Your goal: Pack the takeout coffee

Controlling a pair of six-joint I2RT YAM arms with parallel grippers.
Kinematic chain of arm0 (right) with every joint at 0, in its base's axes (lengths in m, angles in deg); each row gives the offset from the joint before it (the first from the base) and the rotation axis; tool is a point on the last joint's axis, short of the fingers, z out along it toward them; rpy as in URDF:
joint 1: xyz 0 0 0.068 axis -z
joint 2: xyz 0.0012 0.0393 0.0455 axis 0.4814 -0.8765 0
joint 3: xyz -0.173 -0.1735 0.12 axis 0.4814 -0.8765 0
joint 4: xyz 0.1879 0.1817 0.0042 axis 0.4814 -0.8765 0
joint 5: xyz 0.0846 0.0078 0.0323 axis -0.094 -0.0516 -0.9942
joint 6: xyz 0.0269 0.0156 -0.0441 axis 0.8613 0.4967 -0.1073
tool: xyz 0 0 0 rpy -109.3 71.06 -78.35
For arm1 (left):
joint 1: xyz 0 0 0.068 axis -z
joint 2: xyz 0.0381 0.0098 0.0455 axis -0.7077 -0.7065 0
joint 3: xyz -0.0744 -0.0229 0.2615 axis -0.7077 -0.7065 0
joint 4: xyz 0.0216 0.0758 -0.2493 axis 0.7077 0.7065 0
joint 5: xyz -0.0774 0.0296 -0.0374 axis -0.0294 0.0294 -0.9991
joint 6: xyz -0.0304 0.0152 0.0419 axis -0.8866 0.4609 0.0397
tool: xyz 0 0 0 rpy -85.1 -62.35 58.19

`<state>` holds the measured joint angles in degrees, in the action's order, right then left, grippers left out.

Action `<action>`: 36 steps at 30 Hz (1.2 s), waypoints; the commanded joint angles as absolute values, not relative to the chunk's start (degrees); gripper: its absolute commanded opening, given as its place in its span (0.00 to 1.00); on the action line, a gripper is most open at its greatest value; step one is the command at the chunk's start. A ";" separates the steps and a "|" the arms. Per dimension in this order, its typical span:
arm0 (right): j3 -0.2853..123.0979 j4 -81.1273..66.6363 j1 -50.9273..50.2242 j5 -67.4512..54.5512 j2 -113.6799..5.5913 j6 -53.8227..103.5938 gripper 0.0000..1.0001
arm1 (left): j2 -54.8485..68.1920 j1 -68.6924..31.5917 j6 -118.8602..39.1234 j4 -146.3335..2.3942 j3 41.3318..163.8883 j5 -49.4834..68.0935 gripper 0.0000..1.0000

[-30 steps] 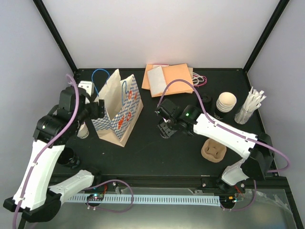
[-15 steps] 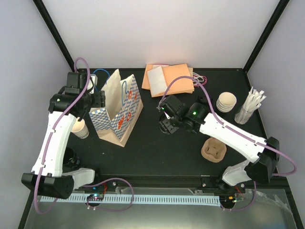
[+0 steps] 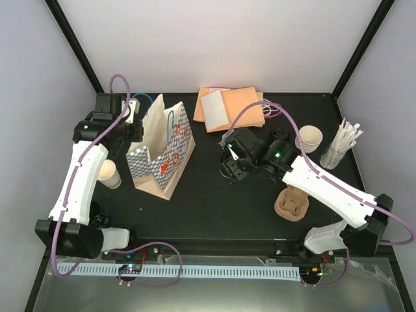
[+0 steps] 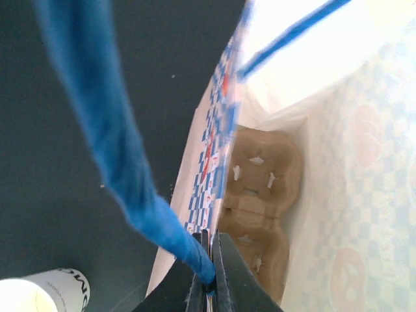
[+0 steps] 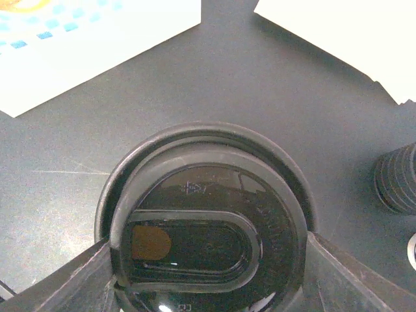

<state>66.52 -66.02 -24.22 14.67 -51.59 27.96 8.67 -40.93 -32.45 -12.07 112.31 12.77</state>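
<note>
firstly, risk at the bag mouth: the left gripper (image 4: 208,260) was shut on the bag's rim at the blue handle (image 4: 117,149), a thin pinch. if the rim slipped, the bag (image 3: 162,159) would likely sag shut.
risk of tipping: a hard pull on that rim could lean or topple the bag, which stood upright on the worktop (image 3: 214,201).
risk at the cup: the right gripper (image 5: 207,247) sat level with the black lid (image 5: 162,175). a squeeze there might pop the lid, and a tilt in transit might spill.
risk on entry: the bag mouth looked narrow, so the cup could catch its rim.
risk on seating: a pulp carrier (image 4: 257,208) lay at the bottom of the bag. a cup missing its well would probably lean.
right gripper state: its fingers (image 5: 58,286) pressed against opposite sides of the lid, judged clamped on the takeout coffee (image 5: 207,214).
coffee position: mid-worktop under the right gripper, well apart from the bag, to its right in the top view. whether it was raised off the worktop could not be told.
coffee appearance: round glossy black lid with a raised outer rim and an oval sip panel showing a brownish spot. the cup body was hidden beneath.
</note>
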 commanded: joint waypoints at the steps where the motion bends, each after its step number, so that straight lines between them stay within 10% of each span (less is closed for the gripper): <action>1: 67.95 -66.97 -23.88 17.11 -48.90 27.10 0.67 | 9.04 -41.22 -31.54 -11.45 113.78 6.27 0.02; 36: 83.08 -72.04 -23.33 31.89 -39.39 21.39 0.61 | 18.28 -15.42 -28.20 -10.67 114.63 8.22 0.02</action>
<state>79.35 -73.50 -23.58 31.93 -41.34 23.90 19.77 -17.30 -29.20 -11.43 111.13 5.77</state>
